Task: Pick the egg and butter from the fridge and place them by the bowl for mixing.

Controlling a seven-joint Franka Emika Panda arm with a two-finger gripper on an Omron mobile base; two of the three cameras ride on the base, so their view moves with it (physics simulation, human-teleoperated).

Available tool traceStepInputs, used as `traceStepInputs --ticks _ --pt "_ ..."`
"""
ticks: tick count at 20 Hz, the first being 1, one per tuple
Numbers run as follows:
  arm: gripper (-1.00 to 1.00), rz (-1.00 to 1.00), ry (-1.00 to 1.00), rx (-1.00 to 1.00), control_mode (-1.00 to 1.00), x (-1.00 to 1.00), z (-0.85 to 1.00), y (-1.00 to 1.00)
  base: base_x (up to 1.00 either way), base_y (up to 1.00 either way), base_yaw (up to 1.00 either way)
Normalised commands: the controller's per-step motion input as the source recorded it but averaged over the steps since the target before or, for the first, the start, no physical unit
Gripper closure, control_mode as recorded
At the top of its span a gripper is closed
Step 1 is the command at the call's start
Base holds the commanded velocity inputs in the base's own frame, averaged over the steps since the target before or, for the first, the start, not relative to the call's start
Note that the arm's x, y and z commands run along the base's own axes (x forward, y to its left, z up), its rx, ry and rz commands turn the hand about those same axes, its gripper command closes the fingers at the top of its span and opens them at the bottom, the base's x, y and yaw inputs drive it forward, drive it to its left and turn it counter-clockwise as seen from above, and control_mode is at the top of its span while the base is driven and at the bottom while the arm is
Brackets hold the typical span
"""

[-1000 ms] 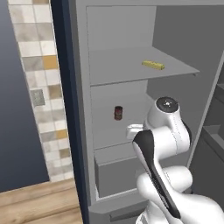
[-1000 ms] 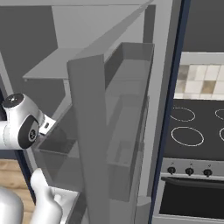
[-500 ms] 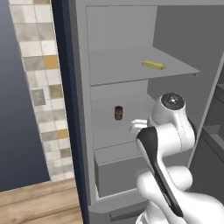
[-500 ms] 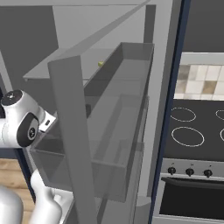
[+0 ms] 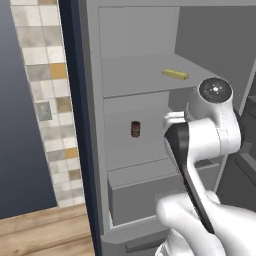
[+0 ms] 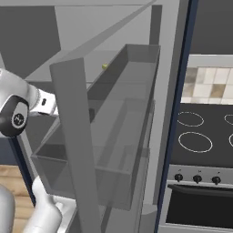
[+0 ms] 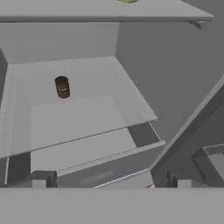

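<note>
The fridge (image 5: 145,85) stands open, light grey inside with a navy edge. On its upper shelf lies the yellow butter (image 5: 175,74), which the right base view catches as a small yellow spot (image 6: 105,66) and the hand view as a sliver at the top edge (image 7: 129,1). My gripper (image 7: 109,181) is open, its fingertips (image 7: 41,179) far apart with nothing between them. It points into the middle shelf, below the butter's shelf. My white arm (image 5: 210,125) stands in front of the shelves. The egg and the bowl are out of view.
A small dark red can (image 5: 135,128) stands on the middle shelf (image 7: 62,86), above a closed drawer (image 5: 150,190). The fridge door with its bins (image 6: 113,136) hangs open on the right. A stove (image 6: 200,136) lies beyond it. A tiled wall (image 5: 47,100) is at left.
My arm's wrist has risen and moved right, back from the shelves. In the right base view the door's edge has shifted left, swung partway toward closed. The butter and can have stayed put.
</note>
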Motion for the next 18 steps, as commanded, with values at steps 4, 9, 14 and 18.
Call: traceStepInputs --ticks 4,9,14,18 --pt "-1.00 0.19 -0.14 -0.31 -1.00 -0.10 0.89 -0.46 0.00 0.00 0.00" --pt "-1.00 0.29 -0.13 -0.24 -1.00 -0.12 0.78 -0.61 0.00 0.00 0.00" --pt "-1.00 0.17 0.00 -0.02 -1.00 0.23 0.14 -0.58 0.00 0.00 0.00" --pt "-1.00 0.01 0.10 0.03 -1.00 0.65 0.00 -0.26 0.00 0.00 0.00"
